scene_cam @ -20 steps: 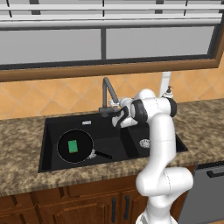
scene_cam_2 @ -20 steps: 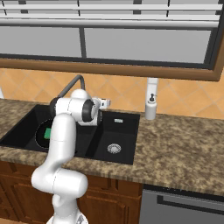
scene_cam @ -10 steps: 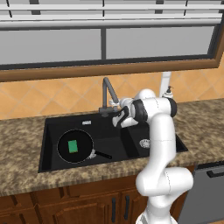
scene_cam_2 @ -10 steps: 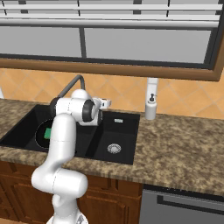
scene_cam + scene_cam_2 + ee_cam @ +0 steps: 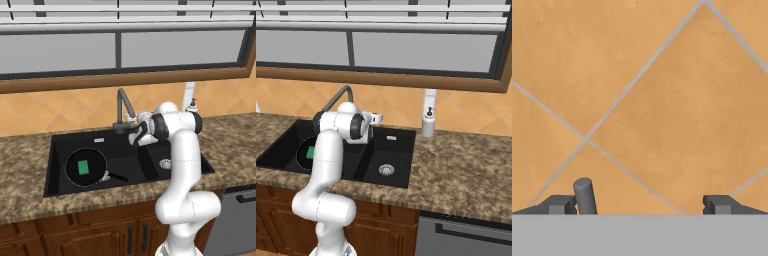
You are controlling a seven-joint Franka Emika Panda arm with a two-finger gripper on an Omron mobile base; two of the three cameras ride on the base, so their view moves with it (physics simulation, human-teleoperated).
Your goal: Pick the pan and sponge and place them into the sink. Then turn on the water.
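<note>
Black double-basin sink lying set in the granite bench below the claw, frying pan sitting in the wide basin down to the claw's left, green sponge resting inside the pan, claw standing spread wide beside the faucet lever, facing the orange tiled wall

The arm is built from smooth, rounded white segments joined by dark grey to black bands at the joints. A bulbous white base section is seen at the bottom, above which a slimmer tubular link is fitted. The wrist housing is marked by a broad black ring. Two small dark grey, block-shaped finger tips are carried by the gripper.
</note>
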